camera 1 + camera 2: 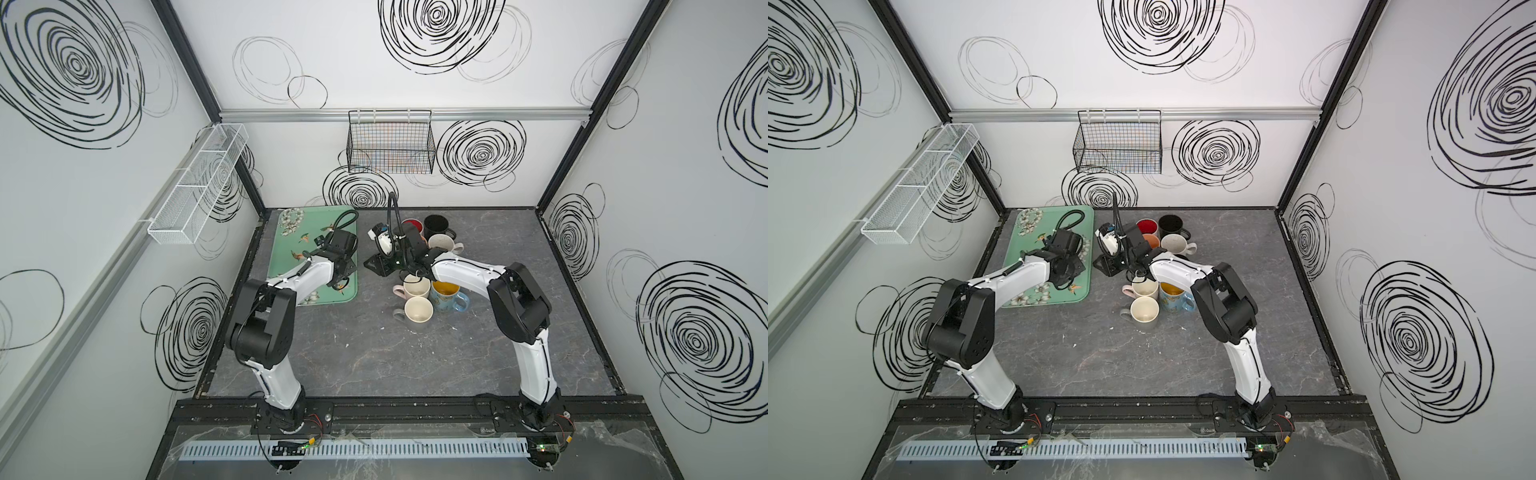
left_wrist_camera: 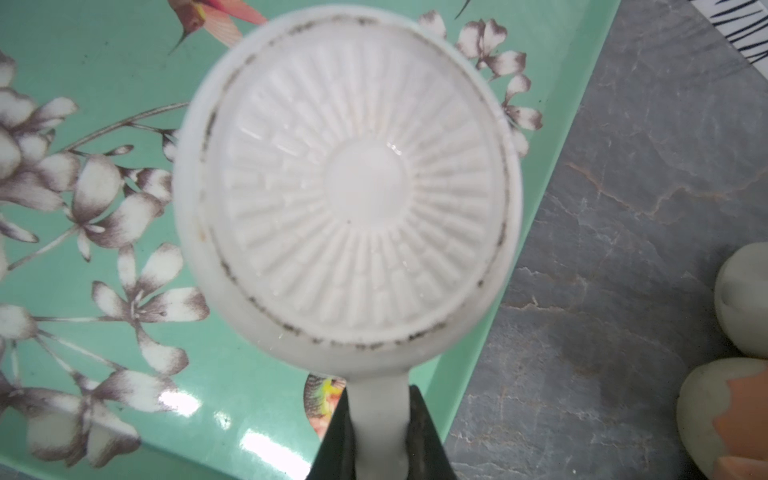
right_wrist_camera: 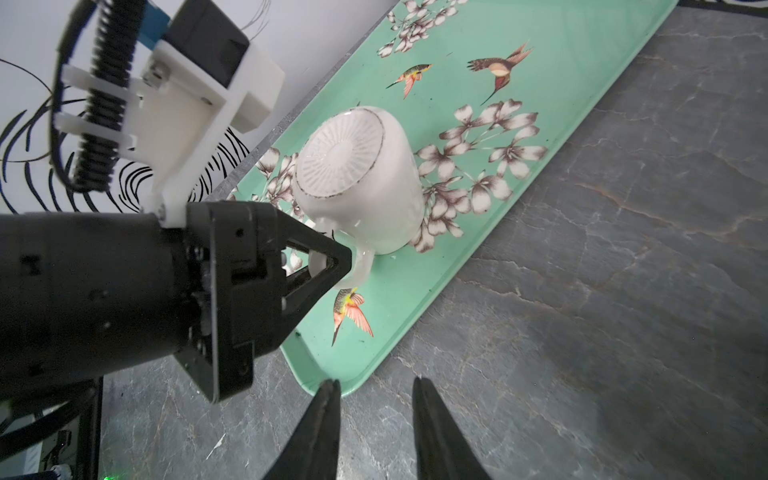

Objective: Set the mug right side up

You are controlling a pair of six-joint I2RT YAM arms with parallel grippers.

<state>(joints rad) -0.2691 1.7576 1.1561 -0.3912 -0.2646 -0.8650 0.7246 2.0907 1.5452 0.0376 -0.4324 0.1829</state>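
now | white mug (image 3: pixel 374 187) inverted | ribbed base (image 2: pixel 357 183) up | left tool (image 3: pixel 349 261) pinching handle (image 2: pixel 380 415)

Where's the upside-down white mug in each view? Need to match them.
Both top views: hidden under the left arm's wrist, over the green floral tray.
Left wrist: white mug fills the centre, base toward camera.
Right wrist: near mid-frame on the tray, handle in the left end effector.
Shared landmark: the tray.

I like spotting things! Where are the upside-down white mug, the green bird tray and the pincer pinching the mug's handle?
white mug (image 2: pixel 347 183): left wrist view, middle of its ribbed bottom.
green tray (image 3: pixel 582 54): right wrist view, bare green patch.
left pincer (image 3: pixel 347 264): right wrist view, between its tips.
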